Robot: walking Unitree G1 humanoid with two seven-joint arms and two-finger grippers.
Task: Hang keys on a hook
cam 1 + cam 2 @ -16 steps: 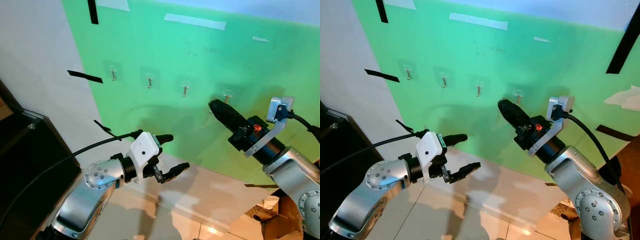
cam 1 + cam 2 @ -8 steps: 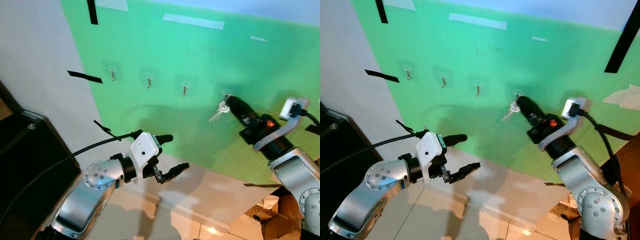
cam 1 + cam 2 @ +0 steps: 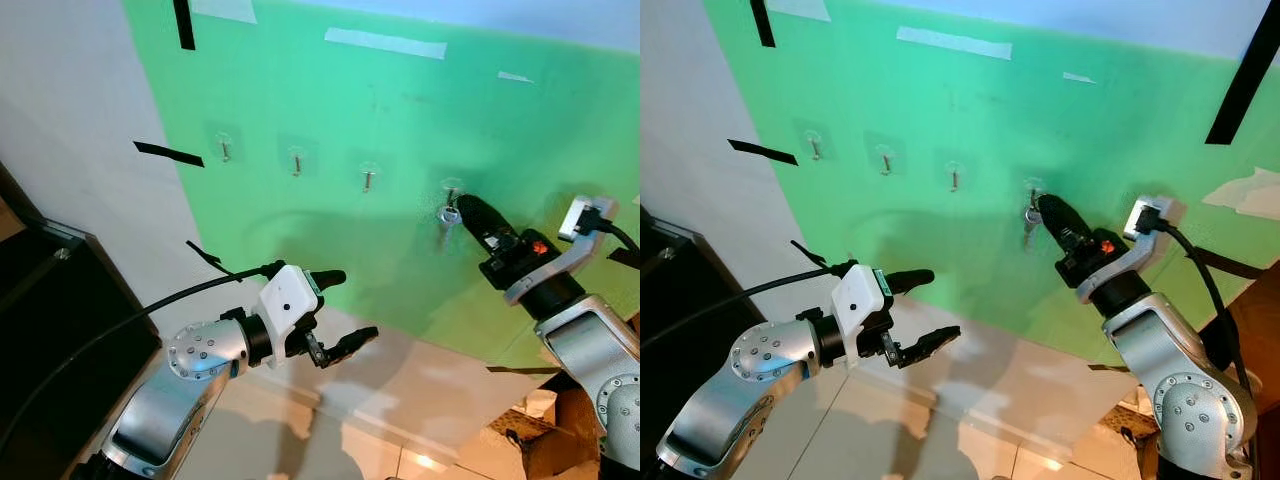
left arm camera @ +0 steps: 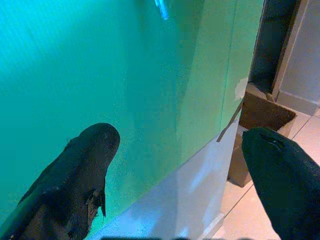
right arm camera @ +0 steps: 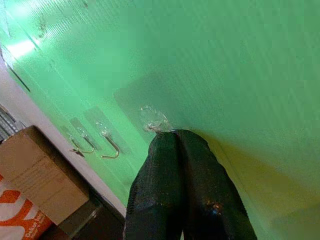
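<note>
Several small hooks are stuck in a row on a green board (image 3: 330, 100). A silver key (image 3: 446, 216) dangles just under the rightmost hook (image 3: 452, 187), right at the tip of my right gripper (image 3: 463, 206). That gripper is shut, its fingers (image 5: 177, 165) pressed together at the hook's clear base (image 5: 152, 120); it seems to hold the keys by their ring. I cannot tell whether the ring is over the hook. My left gripper (image 3: 356, 303) is open and holds nothing, low in front of the board and well left of the keys.
The other hooks (image 3: 296, 160) on the board are bare. A dark cabinet (image 3: 40, 300) stands at the left. Cardboard boxes (image 3: 560, 440) sit on the floor at the lower right. Black tape strips (image 3: 168, 153) mark the white wall.
My right gripper has moved a little sideways at the hook. The key, which stuck out to the left half a second ago, now hangs straight down. The left arm is still.
</note>
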